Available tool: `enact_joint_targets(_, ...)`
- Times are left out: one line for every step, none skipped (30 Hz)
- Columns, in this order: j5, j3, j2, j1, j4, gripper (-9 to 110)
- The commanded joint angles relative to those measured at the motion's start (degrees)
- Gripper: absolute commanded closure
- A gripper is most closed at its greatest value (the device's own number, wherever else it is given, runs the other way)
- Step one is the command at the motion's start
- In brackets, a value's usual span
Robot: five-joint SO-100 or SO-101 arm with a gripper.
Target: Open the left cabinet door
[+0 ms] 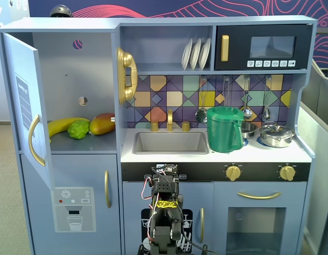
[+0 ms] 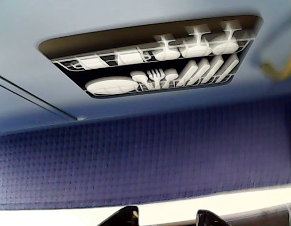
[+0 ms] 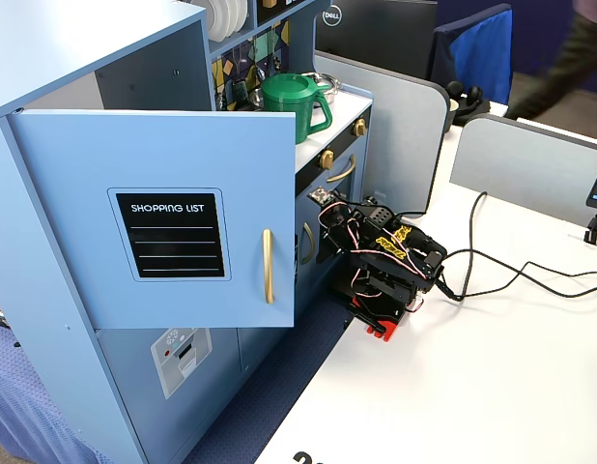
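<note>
In a fixed view from the front, the left cabinet door (image 1: 27,106) stands swung out at the upper left of the toy kitchen, so far open that the compartment behind it shows a banana (image 1: 62,126), a green fruit (image 1: 78,129) and a mango (image 1: 102,124) on the shelf. The door looks like a stiff, flat, light panel on a side hinge; I judge that it turns easily and does not bend. The best place to take it is the curved gold handle (image 1: 34,140) near its free edge, which is smooth and may slip between narrow fingers, so hooking behind the bow seems safer than pinching it. The arm (image 1: 164,212) sits folded low before the sink cabinet, well apart from the door. In the wrist view, only 2 dark fingertips (image 2: 122,217) appear at the bottom edge with a gap between them, holding nothing; how wide the gripper (image 2: 166,217) stands is hard to tell, but it seems nearly shut. Above them is a printed dishwasher panel (image 2: 150,59). In another fixed view from the side, the door faces the camera: light blue, with a black "SHOPPING LIST" board (image 3: 175,235) and the vertical gold handle on its right side.
</note>
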Motion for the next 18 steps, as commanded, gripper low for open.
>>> enact_joint_targets(-0.70,2.64,0.00,0.26,8.96,95)
enact_joint_targets(-1.05,2.64,0.00,0.09,8.96,96)
enact_joint_targets(-1.67,2.64,0.00,0.09,8.96,99)
enact_joint_targets(-2.02,2.64,0.00,0.09,8.96,101)
enact_joint_targets(-2.02,2.64,0.00,-0.09,8.96,101)
enact_joint_targets(-1.85,2.64,0.00,-0.26,8.96,101)
enact_joint_targets(-1.14,2.64,0.00,-0.44,8.96,101)
enact_joint_targets(-0.97,2.64,0.00,-0.44,8.96,101)
enact_joint_targets(-1.05,2.64,0.00,-0.44,8.96,101)
enact_joint_targets(-1.23,2.64,0.00,-0.44,8.96,101)
enact_joint_targets(-1.32,2.64,0.00,-0.44,8.96,101)
enact_joint_targets(-1.41,2.64,0.00,-0.53,8.96,101)
enact_joint_targets(-2.20,2.55,0.00,-0.70,8.96,101)
enact_joint_targets(-2.99,2.55,0.00,-0.62,8.88,101)
enact_joint_targets(-3.16,2.55,0.00,-0.09,8.79,101)
enact_joint_targets(-1.76,2.55,0.00,0.35,8.96,101)
enact_joint_targets(0.00,2.55,0.00,0.44,8.96,100)
enact_joint_targets(0.35,2.55,0.00,0.44,8.96,100)
